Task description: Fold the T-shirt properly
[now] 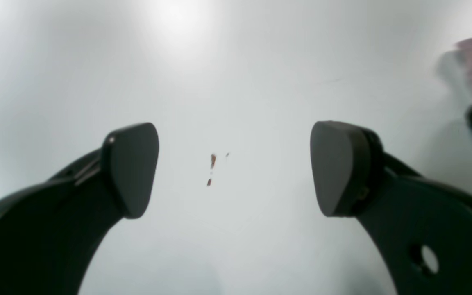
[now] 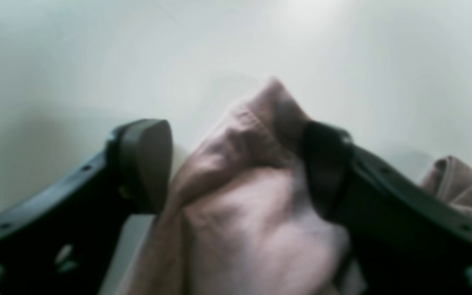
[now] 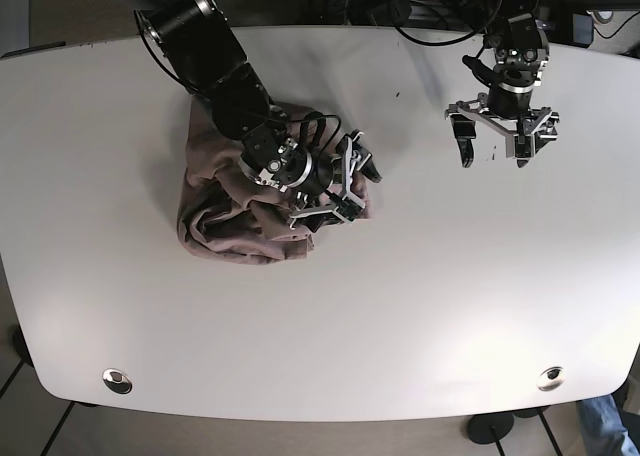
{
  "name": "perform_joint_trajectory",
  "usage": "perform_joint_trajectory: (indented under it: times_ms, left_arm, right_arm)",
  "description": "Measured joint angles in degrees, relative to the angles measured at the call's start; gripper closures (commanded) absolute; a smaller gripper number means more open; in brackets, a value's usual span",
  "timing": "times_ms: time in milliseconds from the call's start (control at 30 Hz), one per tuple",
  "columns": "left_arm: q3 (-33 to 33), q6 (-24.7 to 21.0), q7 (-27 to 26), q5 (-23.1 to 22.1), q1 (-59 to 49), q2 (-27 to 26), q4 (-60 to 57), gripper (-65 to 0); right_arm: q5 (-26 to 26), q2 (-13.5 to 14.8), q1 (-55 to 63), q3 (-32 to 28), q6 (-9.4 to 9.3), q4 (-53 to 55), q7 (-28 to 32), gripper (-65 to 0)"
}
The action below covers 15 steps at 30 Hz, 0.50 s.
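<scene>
No writing, labels or containers can be made out in any view. The pink T-shirt (image 3: 235,211) lies in a crumpled heap on the white tabletop (image 3: 420,306), toward its left edge and nearer the far edge than the near one. The right gripper (image 3: 345,184) sits at the heap's right side with its fingers (image 2: 146,164) spread wide, a fold of the pink cloth bunched between them. The left gripper (image 3: 503,134) hangs over bare tabletop toward the far right corner, well apart from the shirt, its fingers (image 1: 131,168) spread wide with nothing between them. Small reddish-brown marks (image 1: 212,163) dot the surface beneath it.
</scene>
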<state>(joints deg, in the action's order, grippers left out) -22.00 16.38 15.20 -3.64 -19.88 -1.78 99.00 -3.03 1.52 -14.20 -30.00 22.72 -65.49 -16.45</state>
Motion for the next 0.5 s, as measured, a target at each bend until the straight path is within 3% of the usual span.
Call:
perform_joint_trajectory:
  times_ms: [100,233,267,333,367,433,500]
  left_arm:
    - [-0.3,-0.4,-0.2,-4.0,0.0,-2.3,-0.9,-54.2]
    - [-0.3,-0.5,0.2,-7.3,-0.5,-3.3,-1.4,-54.2]
    - [-0.3,-0.5,0.2,-8.9,-0.8,-3.4,-1.3,-54.2]
    - [-0.2,-0.5,0.3,-14.1,-1.8,-4.1,-1.2,-54.2]
    - [-0.1,-0.4,0.5,-16.0,-2.3,-5.5,-1.0,-54.2]
    - [0.0,-0.8,0.1,-21.1,-2.8,-8.5,-0.3,-54.2]
    - [-0.2,-0.9,-0.2,-23.1,-2.6,-8.7,-0.3,-54.2]
  right_arm:
    - [0.0,0.0,0.1,-0.1,-1.62,0.0,0.2,-23.3]
    - [0.0,0.0,0.1,-0.1,-1.81,0.0,0.2,-3.5]
    - [0.0,0.0,0.2,-0.1,-2.05,-0.1,0.2,-1.9]
    - [-1.3,0.0,1.4,-0.3,-6.27,-2.5,-0.8,-1.7]
    - [-3.1,0.0,2.3,-0.4,-7.21,-4.2,-1.4,-1.7]
    - [-8.5,0.2,4.3,-0.4,-8.59,-9.2,-2.3,-1.7]
    - [-11.2,0.1,5.0,-0.3,-8.76,-14.3,-2.2,-1.7]
